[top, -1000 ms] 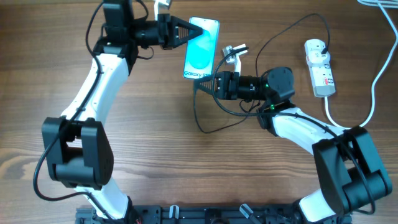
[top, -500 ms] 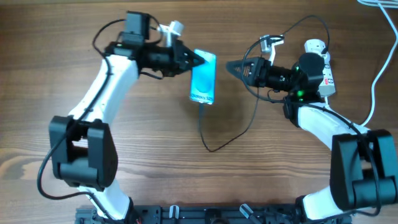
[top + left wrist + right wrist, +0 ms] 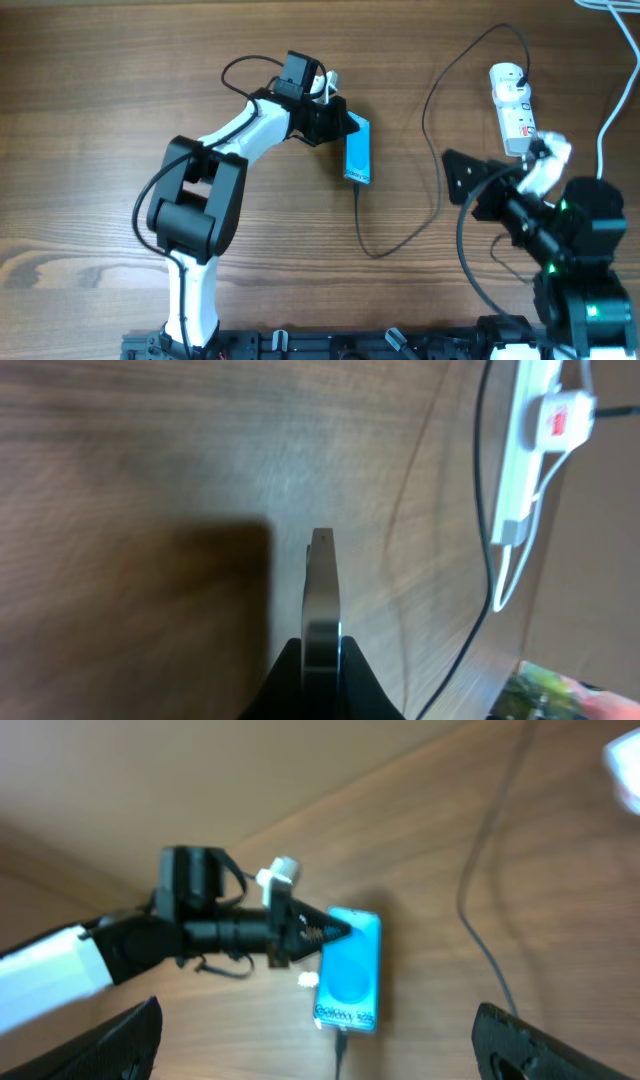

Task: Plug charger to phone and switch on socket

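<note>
The phone (image 3: pixel 358 150), cyan screen with a white strip, is held on its long edge, screen turned toward the right arm. My left gripper (image 3: pixel 340 128) is shut on its upper end. In the left wrist view the phone (image 3: pixel 322 585) shows edge-on between the closed jaws of the left gripper (image 3: pixel 323 648). The charger (image 3: pixel 432 110), a thin black cable, sits with its tip in the phone's lower end (image 3: pixel 340 1042) and loops across to the socket (image 3: pixel 513 108) at the back right. My right gripper (image 3: pixel 466 186) stands wide open and empty, right of the phone and below the socket.
A thick white lead (image 3: pixel 606 125) runs from the socket along the right table edge. The charger's slack loop (image 3: pixel 378 254) lies on the wood between the two arms. In the left wrist view the socket (image 3: pixel 535 450) and its red mark sit far right.
The right gripper has opened, let go of the charger tip and pulled back to the lower right. The left arm carried the phone rightward and tilted it onto its edge, cable attached.
</note>
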Tool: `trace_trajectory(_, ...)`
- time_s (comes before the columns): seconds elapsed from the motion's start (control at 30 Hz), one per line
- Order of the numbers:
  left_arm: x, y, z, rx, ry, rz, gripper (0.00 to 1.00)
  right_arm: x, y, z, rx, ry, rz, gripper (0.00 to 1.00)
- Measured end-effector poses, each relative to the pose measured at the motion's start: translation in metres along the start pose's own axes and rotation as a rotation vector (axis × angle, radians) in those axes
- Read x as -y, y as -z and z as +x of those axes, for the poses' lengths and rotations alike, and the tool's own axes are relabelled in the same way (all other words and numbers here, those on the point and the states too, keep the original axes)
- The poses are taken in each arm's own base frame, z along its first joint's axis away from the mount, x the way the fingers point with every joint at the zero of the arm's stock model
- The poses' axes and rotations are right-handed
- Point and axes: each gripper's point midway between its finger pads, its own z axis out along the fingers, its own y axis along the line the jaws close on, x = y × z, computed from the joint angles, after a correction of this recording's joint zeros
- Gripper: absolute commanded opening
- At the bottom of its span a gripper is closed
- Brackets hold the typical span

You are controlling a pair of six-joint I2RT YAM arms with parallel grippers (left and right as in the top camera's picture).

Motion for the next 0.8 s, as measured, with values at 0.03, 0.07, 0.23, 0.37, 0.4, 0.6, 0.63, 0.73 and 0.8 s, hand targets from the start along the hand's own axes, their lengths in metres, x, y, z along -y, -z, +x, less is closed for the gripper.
trace_trajectory(0.03, -0.002, -0.005, -0.002, 0.002, 0.012, 0.012, 0.04, 0.006, 0.003, 0.005, -0.009, 0.001, 0.030, 0.99)
trace_trajectory(0.07, -0.002, -0.007, -0.002, -0.003, 0.023, 0.020, 0.04, 0.013, 0.005, 0.012, -0.033, -0.003, 0.067, 0.99)
trace_trajectory(0.23, -0.002, -0.009, 0.001, -0.017, 0.046, 0.034, 0.04, 0.037, 0.006, 0.027, -0.088, 0.024, 0.185, 0.99)
trace_trajectory(0.37, -0.007, -0.020, 0.007, -0.060, 0.061, 0.063, 0.04, 0.041, 0.007, 0.026, -0.086, 0.063, 0.202, 1.00)
trace_trajectory(0.4, -0.007, -0.022, 0.007, -0.069, 0.062, 0.074, 0.04, 0.041, 0.007, 0.027, -0.089, 0.071, 0.205, 0.99)
trace_trajectory(0.6, -0.010, -0.023, 0.009, -0.088, 0.081, 0.065, 0.07, 0.042, 0.007, 0.027, -0.096, 0.100, 0.206, 0.99)
trace_trajectory(0.63, -0.012, -0.023, 0.011, -0.095, 0.093, 0.050, 0.08, 0.042, 0.007, 0.028, -0.096, 0.099, 0.206, 0.99)
trace_trajectory(0.73, -0.014, -0.025, 0.014, -0.102, 0.091, 0.040, 0.12, 0.042, 0.007, 0.028, -0.096, 0.100, 0.206, 1.00)
trace_trajectory(0.8, -0.018, -0.026, 0.016, -0.104, 0.098, 0.032, 0.12, 0.042, 0.007, 0.028, -0.096, 0.099, 0.206, 1.00)
